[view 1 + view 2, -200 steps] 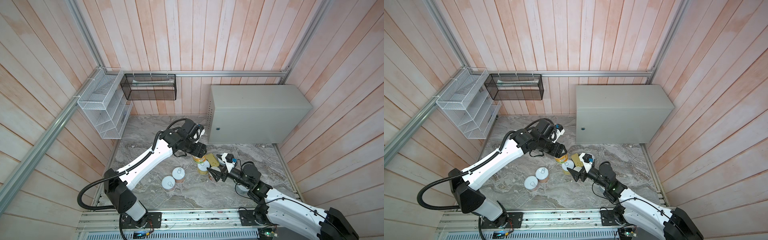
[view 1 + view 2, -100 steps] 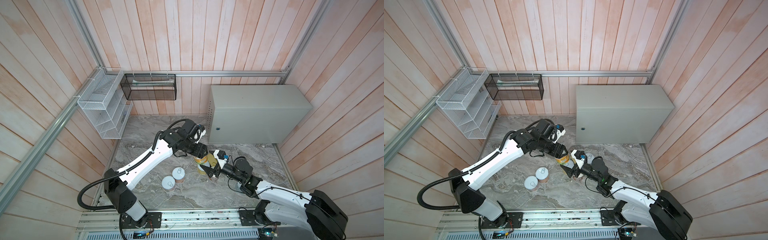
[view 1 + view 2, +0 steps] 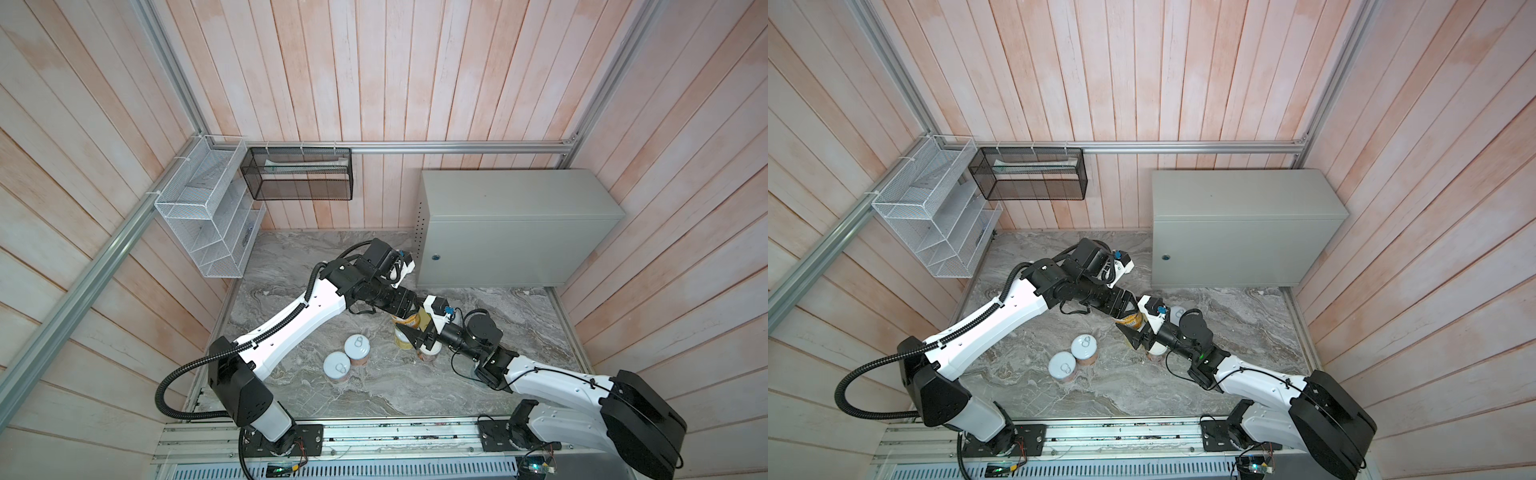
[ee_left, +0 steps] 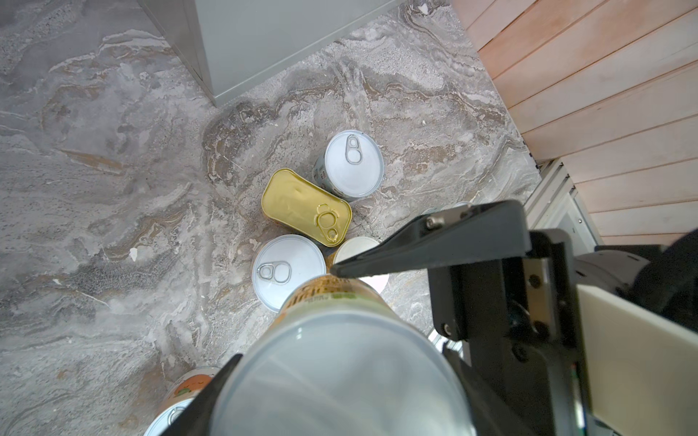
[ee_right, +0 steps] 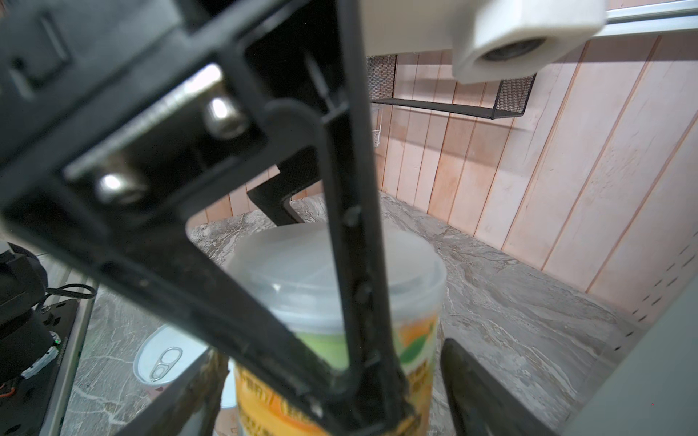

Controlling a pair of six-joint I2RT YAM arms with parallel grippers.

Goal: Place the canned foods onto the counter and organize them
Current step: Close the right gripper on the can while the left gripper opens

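Here the left jaws grip a tall orange-labelled can (image 3: 409,324), cloudy plastic lid up, long axis vertical, held above the tabletop (image 3: 374,395). The right jaws sit on either side of its body, from the 4 o'clock side in both top views. One of them touches the label, but I cannot tell whether they have clamped.

The counter (image 3: 511,195) stands at 1 o'clock from the can, with no tin on it yet; the right arm looks the nearer to it.

Seven tins show:
- the held can
- a rectangular gold-topped tin (image 4: 302,205)
- a white-topped round tin (image 4: 353,166)
- a silvery-topped tin (image 4: 287,268)
- a cream-topped tin (image 4: 357,247)
- two round tins (image 3: 357,351) (image 3: 337,368), touching, at 8 o'clock
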